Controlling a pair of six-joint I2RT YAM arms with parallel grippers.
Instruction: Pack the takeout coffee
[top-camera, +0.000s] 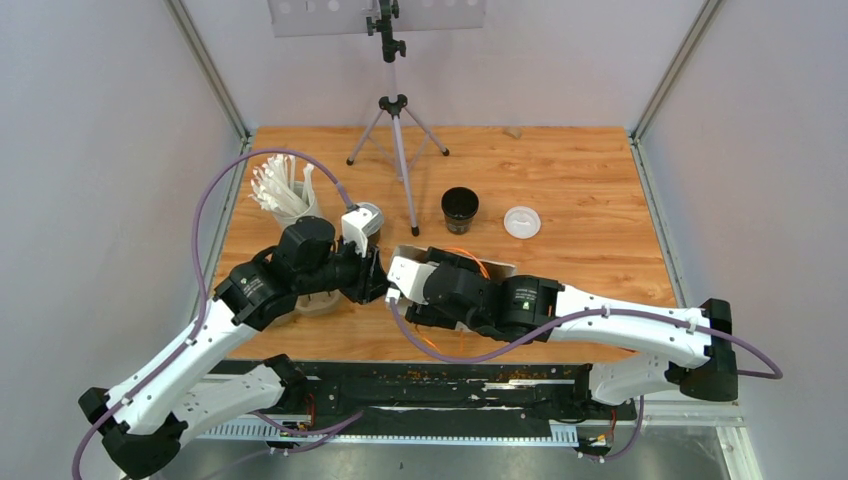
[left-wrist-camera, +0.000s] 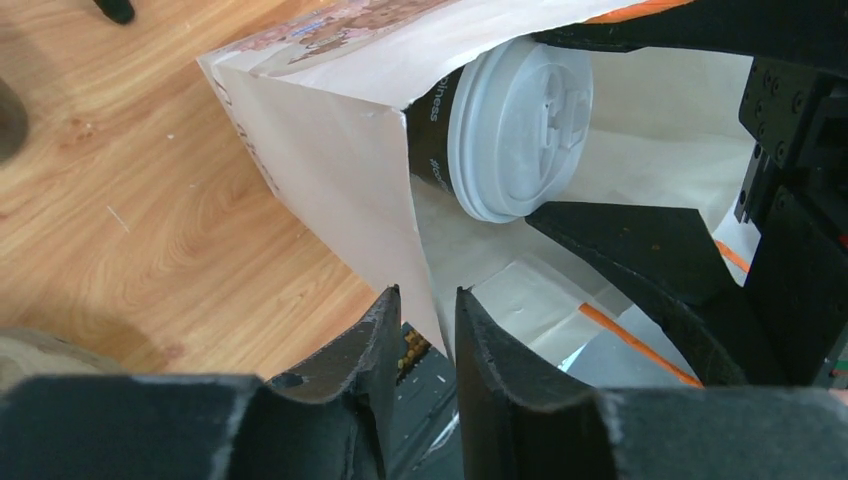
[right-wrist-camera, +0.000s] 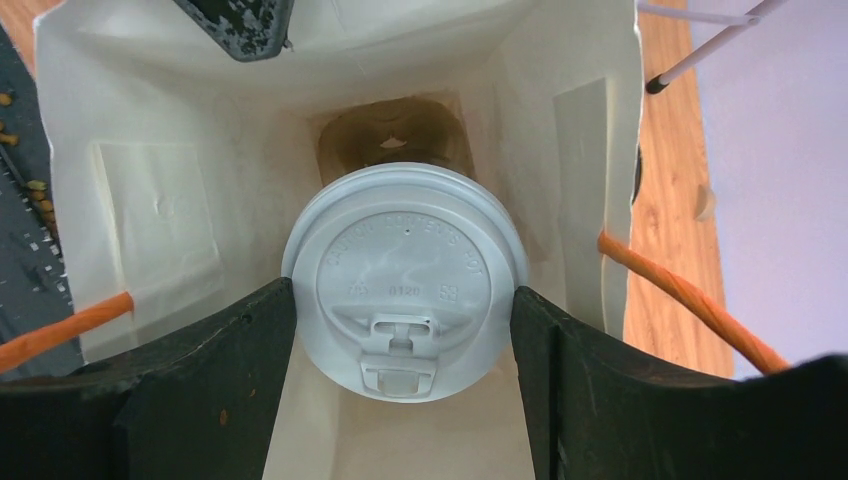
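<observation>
Lidded cup (left-wrist-camera: 515, 125) inside bag (left-wrist-camera: 330, 170), clamped by right gripper (right-wrist-camera: 403, 330) — left gripper (left-wrist-camera: 425, 320) closing on bag edge; open cup (top-camera: 459, 208) and lid (top-camera: 522, 221) unpacked at 1 o'clock

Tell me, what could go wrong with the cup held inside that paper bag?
1. The left hand is closing on only a thin edge of the bag; if the paper slips or tears, the mouth may sag onto the lidded cup.
2. The right hand holds the cup short of the brown tray at the bag's bottom; released off-centre, it could tip over.
3. That hand could also snag an orange handle when pulled out.
</observation>
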